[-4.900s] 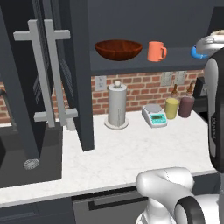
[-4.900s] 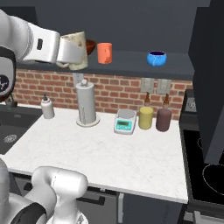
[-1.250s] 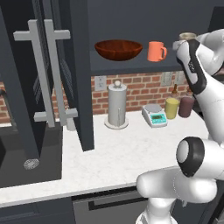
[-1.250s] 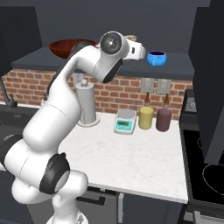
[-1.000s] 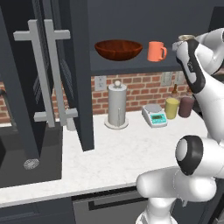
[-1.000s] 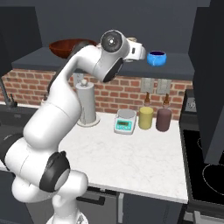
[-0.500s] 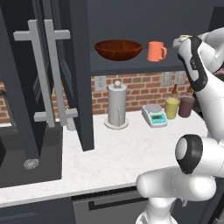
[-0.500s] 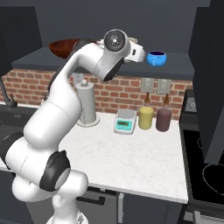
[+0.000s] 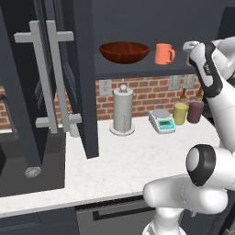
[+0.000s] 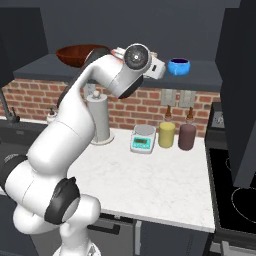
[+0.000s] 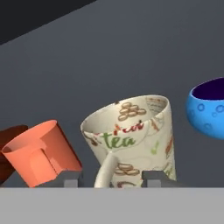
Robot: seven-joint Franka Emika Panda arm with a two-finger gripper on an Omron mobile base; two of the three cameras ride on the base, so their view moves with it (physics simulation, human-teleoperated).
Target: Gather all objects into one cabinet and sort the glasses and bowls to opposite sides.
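- Where the dark slate-grey wall cabinet [image 9: 69, 82] stands open, its tall door with long light-grey bar handles [image 9: 46, 78] swings out at the left of the left base view, and its shelf [image 9: 137, 69] runs across above the brick wall.
- The white marble desk [image 9: 137, 160] lies below it, carrying a steel paper-towel holder [image 9: 123, 110], a small kitchen scale [image 9: 161, 121], a yellow bottle [image 9: 180, 112] and a brown bottle [image 9: 195, 111] side by side near the wall.
- The white arm [image 10: 90, 100] rises from the base and bends up to the shelf, its hand between the orange mug and the blue bowl.
- The wide reddish-brown wooden bowl [image 9: 124, 51] sits on the shelf toward the left, upright.
- The orange mug [image 9: 163, 53] stands just beside it on the right, apart from it; in the hand view the orange mug [image 11: 41, 153] lies left of the cup.
- The cream cup [image 11: 131, 140], printed with "tea" and small brown marks, is tilted in the hand view, its handle toward the camera, between the orange mug and the blue bowl; it rests on the shelf.
- The small glossy blue bowl [image 10: 178, 66] sits on the shelf to the right of the hand, near the cup but apart from it.
- The gripper [image 11: 111, 178] has its two dark tips on either side of the cup's handle and lower body, open, having let go of the cup.
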